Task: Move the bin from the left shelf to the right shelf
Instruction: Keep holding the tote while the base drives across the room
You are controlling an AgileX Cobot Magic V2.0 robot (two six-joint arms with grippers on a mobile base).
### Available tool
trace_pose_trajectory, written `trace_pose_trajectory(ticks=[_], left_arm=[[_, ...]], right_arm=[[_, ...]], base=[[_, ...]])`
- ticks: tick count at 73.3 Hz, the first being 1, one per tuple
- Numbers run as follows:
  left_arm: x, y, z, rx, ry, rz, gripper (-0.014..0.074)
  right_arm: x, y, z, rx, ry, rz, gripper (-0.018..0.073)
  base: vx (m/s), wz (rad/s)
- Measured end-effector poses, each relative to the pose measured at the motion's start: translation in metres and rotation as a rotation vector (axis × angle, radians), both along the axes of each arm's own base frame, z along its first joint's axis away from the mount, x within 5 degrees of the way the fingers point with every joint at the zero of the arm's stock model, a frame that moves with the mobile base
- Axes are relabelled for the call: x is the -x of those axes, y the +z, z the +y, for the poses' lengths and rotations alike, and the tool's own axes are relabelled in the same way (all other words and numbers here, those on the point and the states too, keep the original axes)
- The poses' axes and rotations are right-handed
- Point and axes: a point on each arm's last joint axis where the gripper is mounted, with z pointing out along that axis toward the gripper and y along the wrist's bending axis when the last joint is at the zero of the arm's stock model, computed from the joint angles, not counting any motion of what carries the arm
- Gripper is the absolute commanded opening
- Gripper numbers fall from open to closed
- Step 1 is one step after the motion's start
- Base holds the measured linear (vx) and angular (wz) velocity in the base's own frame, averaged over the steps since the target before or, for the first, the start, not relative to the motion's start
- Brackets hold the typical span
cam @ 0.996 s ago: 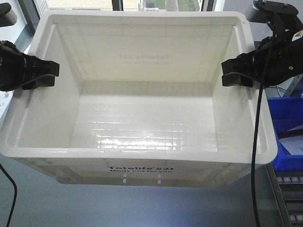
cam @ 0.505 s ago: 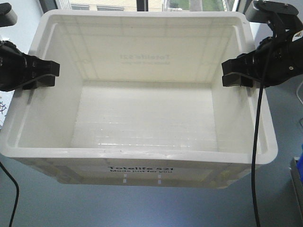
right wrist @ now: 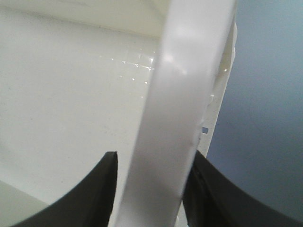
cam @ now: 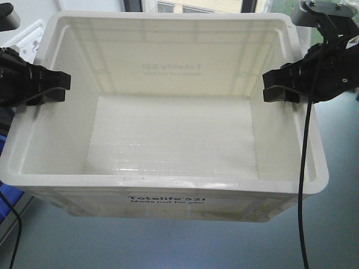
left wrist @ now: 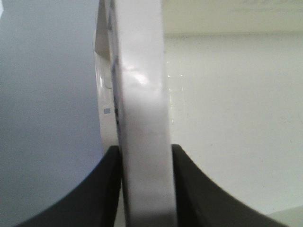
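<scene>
My left claw (cam: pixel 58 88) is clamped on the rim of the bin (cam: pixel 168 186) at its 9 o'clock side. In the left wrist view the claw (left wrist: pixel 144 189) has one black finger (left wrist: pixel 106 194) pressed to the outer face of the white rim and the other to the inner face, with the rim running straight up between them. My right claw (cam: pixel 276 87) is clamped the same way on the rim at the 3 o'clock side. In the right wrist view that claw (right wrist: pixel 154 189) has its two dark fingers (right wrist: pixel 102 189) touching either face of the rim, which leans a little toward 1 o'clock. The bin (left wrist: pixel 142 94) hangs between my two arms, opening upward and filling most of the front view. Its inside is bare and glossy, with a faint grid pattern on its bottom. The black print (cam: pixel 166 200) sits on the outer wall at 6 o'clock, and a mirrored copy shows faintly through the wall at 12 o'clock. A black cable (cam: pixel 304 185) drops from my right arm across the rim corner toward 6 o'clock, and a second thin cable (cam: pixel 14 238) curls at 7 o'clock. Grey floor (cam: pixel 168 246) shows beneath the near wall, and a blue object (cam: pixel 8 200) peeks out under the bin's corner at 8 o'clock. Whether anything supports the bin from below, I cannot tell.
</scene>
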Motion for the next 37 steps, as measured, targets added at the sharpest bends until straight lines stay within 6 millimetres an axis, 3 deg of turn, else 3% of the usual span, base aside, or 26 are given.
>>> trace_pose_trajectory(ticks=[37], left_arm=[[-0.0001, 0.0001, 0.0001, -0.001, 0.0, -0.001, 0.0002]], right_arm=[[-0.0001, 0.0001, 0.0, 0.0, 0.0, -0.002, -0.0005]], base=[[0.15, 0.67]])
